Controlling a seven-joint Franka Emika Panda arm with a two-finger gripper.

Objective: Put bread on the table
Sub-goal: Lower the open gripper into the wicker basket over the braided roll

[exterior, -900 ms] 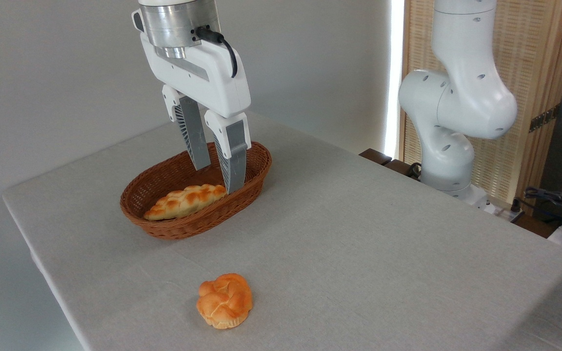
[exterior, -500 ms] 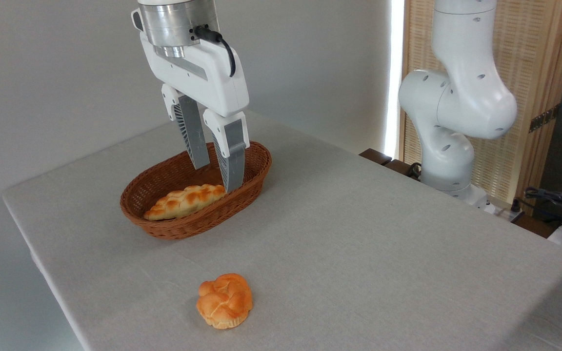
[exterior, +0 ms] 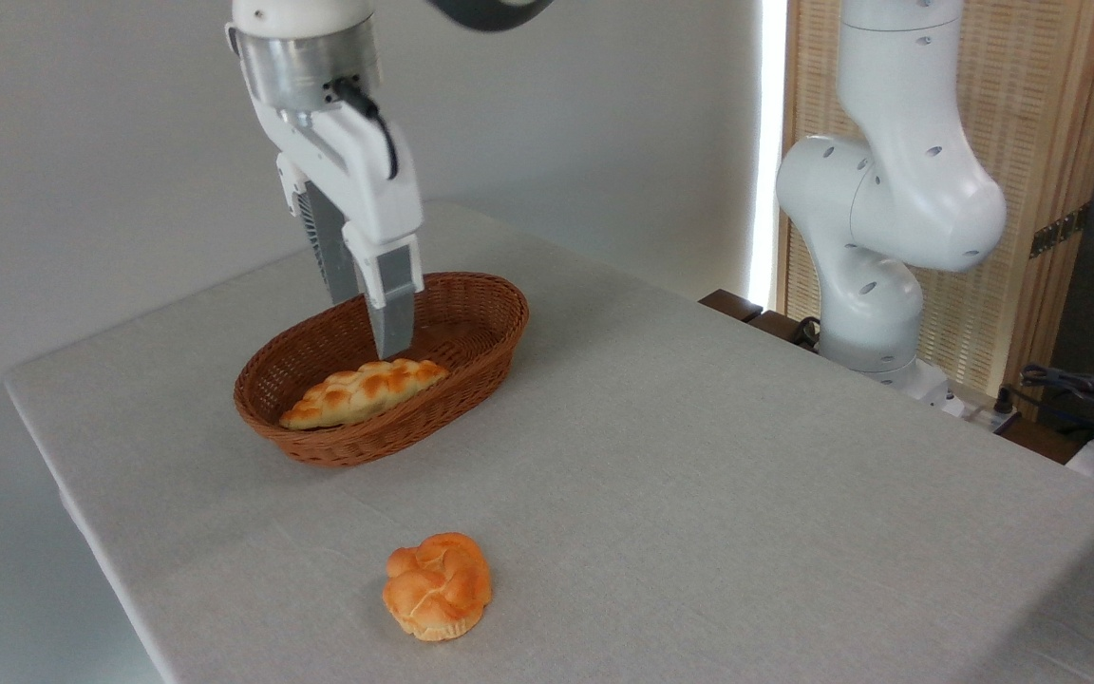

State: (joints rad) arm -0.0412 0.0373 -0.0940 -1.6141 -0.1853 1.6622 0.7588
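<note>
Lying lengthwise in the oval wicker basket, the braided loaf rests against its near wall. Above the loaf hangs the gripper, holding nothing; its fingers are wide open. A knotted orange bun sits on the grey-clothed table, well apart.

Wicker basket, oval, brown: directly under the tool. Round orange bun: well below and slightly right of the tool, apart from basket.
</note>
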